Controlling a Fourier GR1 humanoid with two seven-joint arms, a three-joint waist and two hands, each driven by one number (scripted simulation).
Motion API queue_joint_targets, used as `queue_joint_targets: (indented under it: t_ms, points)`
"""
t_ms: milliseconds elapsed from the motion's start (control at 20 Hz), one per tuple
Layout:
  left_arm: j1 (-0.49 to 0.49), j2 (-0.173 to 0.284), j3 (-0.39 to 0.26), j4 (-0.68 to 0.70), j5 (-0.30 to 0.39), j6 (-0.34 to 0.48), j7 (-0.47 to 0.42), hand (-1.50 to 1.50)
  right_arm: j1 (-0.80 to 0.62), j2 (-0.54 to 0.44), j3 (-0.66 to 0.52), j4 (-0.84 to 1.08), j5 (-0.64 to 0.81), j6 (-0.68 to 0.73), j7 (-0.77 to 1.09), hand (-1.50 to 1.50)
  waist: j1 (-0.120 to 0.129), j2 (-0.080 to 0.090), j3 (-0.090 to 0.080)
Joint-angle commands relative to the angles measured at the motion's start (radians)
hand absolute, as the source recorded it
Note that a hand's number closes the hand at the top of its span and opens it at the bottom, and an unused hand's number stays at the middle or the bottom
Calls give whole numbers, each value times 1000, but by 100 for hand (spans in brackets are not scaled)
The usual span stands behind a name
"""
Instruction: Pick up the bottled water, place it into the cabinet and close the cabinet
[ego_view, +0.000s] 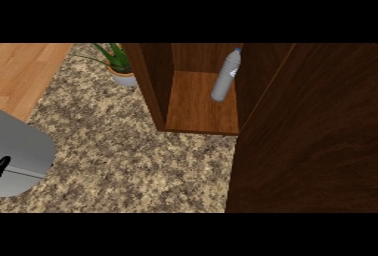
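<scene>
Inside the cabinet (198, 107), the bottled water (226, 76) leans against the right wall. Door (310, 140) stands open. Left forearm (22, 155) shows at the left edge; fingers' state cannot be told.

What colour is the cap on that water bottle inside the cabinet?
Blue, on the clear plastic water bottle leaning in the brown wooden cabinet; the head view shows it.

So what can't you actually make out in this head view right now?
- Right hand: not seen anywhere; the cabinet door fills the view's right side.
- Left hand: only a grey forearm shows at the left edge; the hand is cut off.
- Bottled water: its label is too small to read.
- Potted plant: partly behind the cabinet wall, leaves cut off at top.
</scene>
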Motion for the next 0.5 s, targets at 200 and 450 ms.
queue_joint_targets:
  t_ms: [200, 450]
  points:
    - [29, 41, 79, 12, 41, -65, -14, -150, -209, 80, 139, -128, 153, -216, 146, 150, 8, 4, 0]
    - [72, 57, 102, 35, 46, -123, -28, -150, -377, 171, 205, -51, 181, -356, 204, 150, 27, 4, 0]
